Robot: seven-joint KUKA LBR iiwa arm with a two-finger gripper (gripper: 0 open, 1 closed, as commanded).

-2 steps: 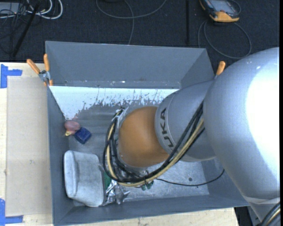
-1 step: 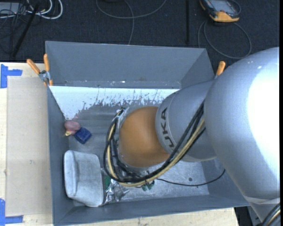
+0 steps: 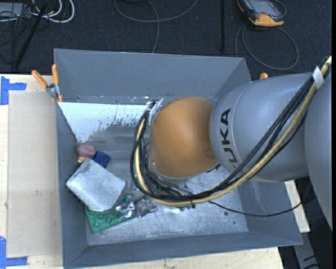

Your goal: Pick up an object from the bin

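Observation:
The metal tip of my gripper pokes out below the arm's orange cover, low in the bin's front left part. It sits right beside the near corner of a pale grey rectangular pad and above the end of a flat green piece that lies half under the pad. Whether anything is in its grasp is hidden. Further left and back lie a small blue block and a pinkish rounded lump.
The arm and its orange cover, with looped cables, hide the middle and right of the bin floor. The loose things cluster against the left wall. Bare speckled floor shows along the front and under the back wall.

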